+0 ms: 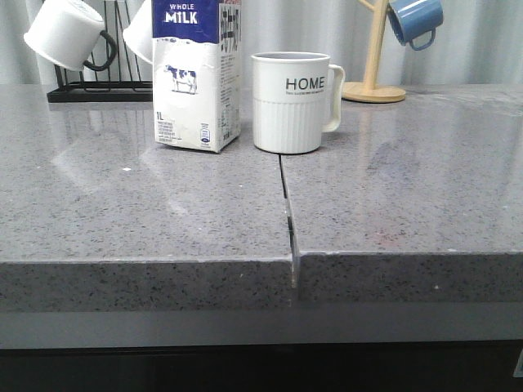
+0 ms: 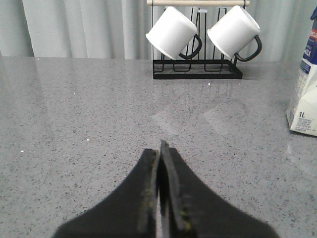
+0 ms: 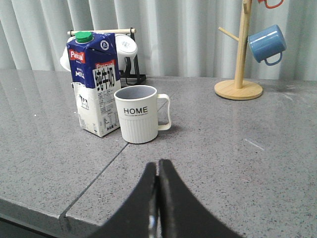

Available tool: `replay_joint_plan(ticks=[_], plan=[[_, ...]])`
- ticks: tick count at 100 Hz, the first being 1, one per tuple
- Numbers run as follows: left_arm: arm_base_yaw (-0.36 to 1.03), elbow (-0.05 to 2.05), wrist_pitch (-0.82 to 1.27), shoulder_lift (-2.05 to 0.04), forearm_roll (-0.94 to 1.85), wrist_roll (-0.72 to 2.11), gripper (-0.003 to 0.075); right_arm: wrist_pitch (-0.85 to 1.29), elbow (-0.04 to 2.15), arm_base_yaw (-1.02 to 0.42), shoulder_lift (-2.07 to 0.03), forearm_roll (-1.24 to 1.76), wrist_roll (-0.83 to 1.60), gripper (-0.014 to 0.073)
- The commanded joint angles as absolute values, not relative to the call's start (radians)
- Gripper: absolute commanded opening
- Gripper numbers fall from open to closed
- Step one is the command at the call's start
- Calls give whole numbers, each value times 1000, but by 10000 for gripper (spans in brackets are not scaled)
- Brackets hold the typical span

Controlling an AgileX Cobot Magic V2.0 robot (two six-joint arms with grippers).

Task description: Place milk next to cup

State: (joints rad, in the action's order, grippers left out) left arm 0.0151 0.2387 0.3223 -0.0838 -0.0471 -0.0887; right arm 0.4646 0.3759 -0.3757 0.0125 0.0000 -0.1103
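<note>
Where seams meet: one milk (image 1: pixel 197 75), one cup (image 1: pixel 290 102)

- The milk carton (image 3: pixel 93 82), green-capped, is standing upright on the grey bench (image 3: pixel 237 148), just beside the HOME mug (image 3: pixel 139 114), apparently not touching it.
- The mug's handle is pointing away from the carton.
- The right gripper (image 3: pixel 158 171) is hovering nearer the bench's front edge, jaws pressed together, holding nothing.
- A blue mug (image 3: pixel 266 43) is hanging on a wooden mug tree (image 3: pixel 239 59) near the bench's back edge.
</note>
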Motion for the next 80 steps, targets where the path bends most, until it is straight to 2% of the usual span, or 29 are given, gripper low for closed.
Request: replay_joint_plan(ticks=[1,16,33,57,80], plan=[[15,240,239,-75,-78,-89,-21,386,398,-374,25,-5,-109,-69],[15,142,87,-48,-101,-89,-21,386,398,-374,25,-5,-109,-69],[32,47,93,38,-100,-89,-21,386,398,-374,25,-5,-109,-69],[32,-45,28,38,-32,-58,-21,386,398,-374,24,-5,-109,-69],[32,-43,54,38,-30,-46,-21,386,398,-374,24,-5,-109,-69]])
